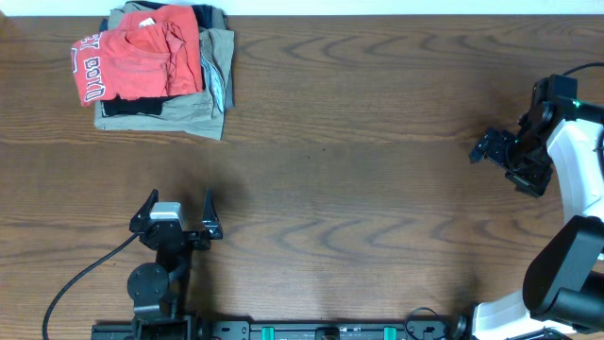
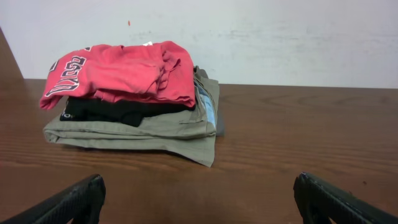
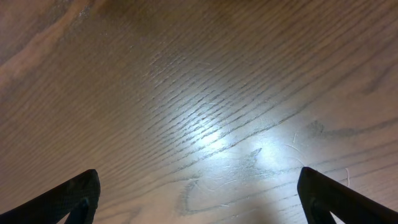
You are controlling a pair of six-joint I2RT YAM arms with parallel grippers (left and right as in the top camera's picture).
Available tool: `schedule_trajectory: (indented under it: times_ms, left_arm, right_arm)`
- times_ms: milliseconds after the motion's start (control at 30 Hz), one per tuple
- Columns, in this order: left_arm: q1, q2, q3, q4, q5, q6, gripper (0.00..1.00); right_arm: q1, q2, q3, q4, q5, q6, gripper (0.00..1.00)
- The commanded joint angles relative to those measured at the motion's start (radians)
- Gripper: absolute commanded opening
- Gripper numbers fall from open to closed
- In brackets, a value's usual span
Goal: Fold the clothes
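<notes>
The coral-red T-shirt (image 1: 142,57) sits bunched on top of a small stack at the far left corner of the table (image 1: 359,170). In the left wrist view I can see it (image 2: 118,71) loosely crumpled rather than flat, with white arched lettering curving over its left edge. Under it lies a black garment (image 2: 118,111), and under that a pair of folded khaki trousers (image 2: 155,130), which rest on the wood and stick out past the other two on the right. Behind the stack is a pale wall (image 2: 280,37).

The left fingers (image 1: 151,203) are spread wide and hold nothing. They hang near the front edge of the table, well apart from the stack and facing it, with both black tips at the bottom corners of the wrist view (image 2: 74,202).

The right fingers (image 1: 486,149) are at the far right side, also spread wide and empty. Their camera shows only bare wood grain between the two tips (image 3: 68,199).
</notes>
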Motion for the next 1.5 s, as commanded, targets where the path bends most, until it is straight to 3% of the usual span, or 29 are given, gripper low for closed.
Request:
schedule_trajectory:
  times_ms: [0, 300, 500, 733, 867, 1133, 1300, 1467]
  left_arm:
    - [-0.004, -0.006, -0.013, -0.039, 0.010, 0.010, 0.98]
    - [-0.004, -0.006, -0.013, -0.039, 0.010, 0.010, 0.98]
    - [-0.004, -0.006, -0.013, -0.039, 0.010, 0.009, 0.98]
    - [-0.004, -0.006, -0.013, -0.039, 0.010, 0.010, 0.98]
    - [-0.004, -0.006, -0.013, -0.039, 0.010, 0.009, 0.98]
    - [-0.004, -0.006, -0.013, -0.039, 0.010, 0.009, 0.98]
    - [-0.004, -0.006, -0.013, -0.039, 0.010, 0.010, 0.98]
    - [-0.004, -0.006, -0.013, -0.039, 0.010, 0.010, 0.98]
  right_arm:
    - [-0.003, -0.014, 0.014, -0.001, 0.011, 0.017, 0.99]
    - [0.010, -0.060, 0.013, -0.001, 0.011, 0.017, 0.99]
    - [0.054, -0.256, 0.013, -0.001, 0.011, 0.017, 0.99]
    - [0.200, -0.498, 0.013, -0.001, 0.012, 0.018, 0.99]
    - [0.257, -0.616, 0.011, 0.064, 0.253, 0.020, 0.99]
    - [0.266, -0.779, 0.007, 0.069, 0.278, 0.017, 0.99]
    - [0.266, -0.890, -0.053, 0.095, 0.302, 0.019, 0.99]
    - [0.266, -1.036, -0.261, 0.256, 0.249, 0.055, 0.99]
